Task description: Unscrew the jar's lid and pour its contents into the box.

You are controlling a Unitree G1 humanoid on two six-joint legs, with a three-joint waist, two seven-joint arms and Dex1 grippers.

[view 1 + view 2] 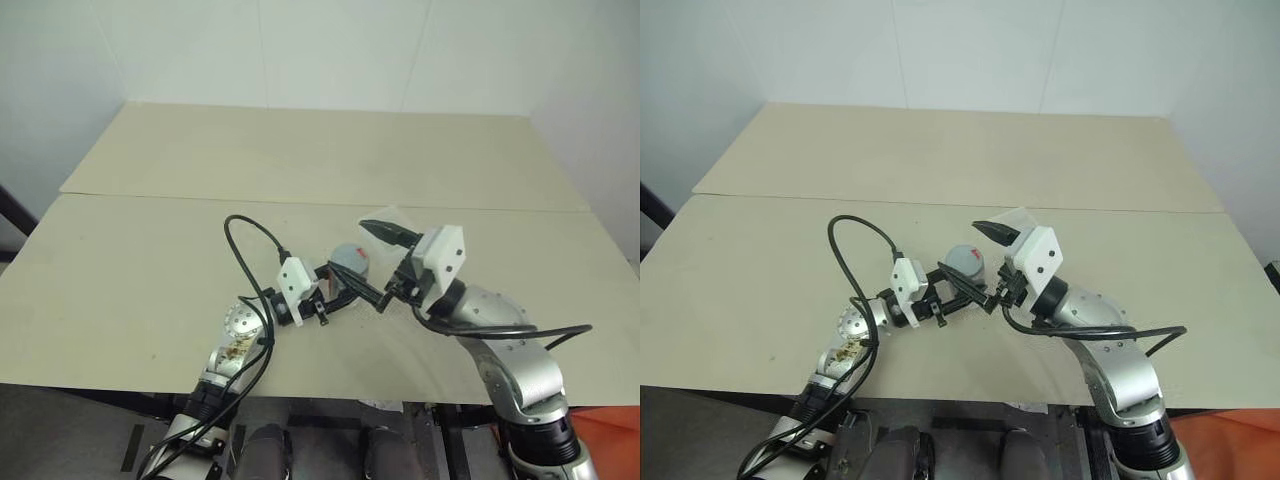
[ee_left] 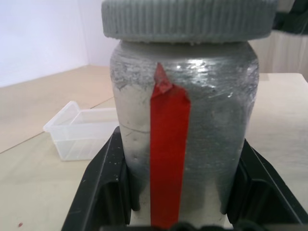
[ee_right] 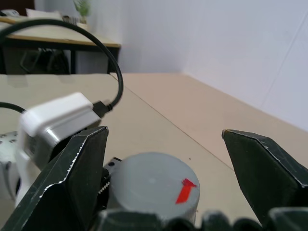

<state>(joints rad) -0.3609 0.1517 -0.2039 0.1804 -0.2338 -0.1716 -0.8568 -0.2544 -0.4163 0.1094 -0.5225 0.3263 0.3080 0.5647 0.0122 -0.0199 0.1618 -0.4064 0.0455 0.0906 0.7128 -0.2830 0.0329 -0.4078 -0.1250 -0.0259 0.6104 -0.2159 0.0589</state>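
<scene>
Grey and ribbed, the lid (image 2: 188, 19) sits on the jar (image 2: 185, 139), which the left gripper (image 1: 335, 293) pinches well above the surface (image 1: 300, 170). The right gripper (image 3: 163, 183), fingers spread wide, should centre over the lid before closing and twisting. The box (image 2: 82, 132) waits nearby.

One jar (image 2: 192, 139), with one red strip of tape (image 2: 167, 159) down its side. One ribbed grey lid (image 2: 187, 19) on top of it, with one small red mark (image 3: 184, 191). One clear plastic box (image 2: 84, 132), at about nine o'clock from the jar in the left wrist view. One table (image 1: 300, 160). Two grippers: left gripper (image 1: 335, 292) and right gripper (image 1: 385, 265).
</scene>
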